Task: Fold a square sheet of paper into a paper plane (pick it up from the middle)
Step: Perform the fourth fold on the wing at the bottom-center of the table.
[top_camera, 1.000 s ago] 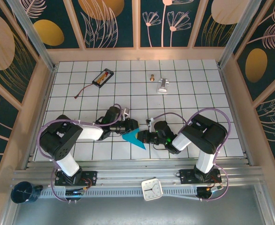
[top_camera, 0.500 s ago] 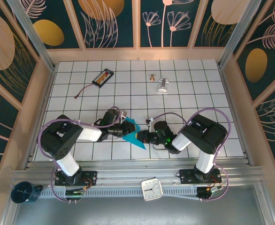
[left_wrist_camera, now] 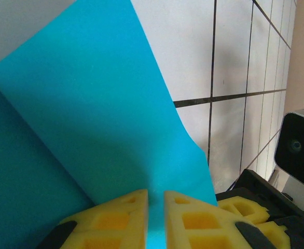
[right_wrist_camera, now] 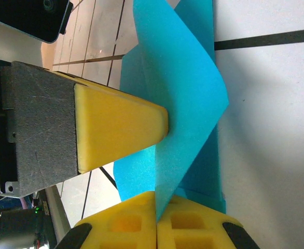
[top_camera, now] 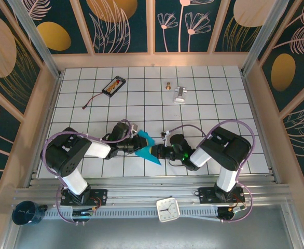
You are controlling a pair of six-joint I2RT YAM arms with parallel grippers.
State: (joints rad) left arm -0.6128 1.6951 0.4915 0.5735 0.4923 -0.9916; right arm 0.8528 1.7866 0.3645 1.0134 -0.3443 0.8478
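The square sheet of paper (top_camera: 144, 140) is teal-blue and folded into a narrow pointed paper plane shape. It sits low over the tiles between my two arms. My left gripper (top_camera: 137, 147) reaches in from the left. In the left wrist view its yellow pads (left_wrist_camera: 110, 220) stand a thin slit apart with a raised flap of the paper (left_wrist_camera: 100, 104) running between them. My right gripper (right_wrist_camera: 156, 210) is shut on a folded edge of the paper (right_wrist_camera: 185, 98). One left fingertip (right_wrist_camera: 121, 124) presses on the flap's side there.
A black battery pack (top_camera: 113, 85) with a lead lies at the back left. A silver metal piece (top_camera: 180, 94) and a small brass part (top_camera: 168, 85) lie at the back middle. A white clock (top_camera: 168, 209) rests on the front rail, a blue cup (top_camera: 25, 212) at the lower left.
A flap of the paper has risen off the tiles. My left gripper has drawn a little left and its jaws have narrowed around that flap. The right gripper has stayed clamped.
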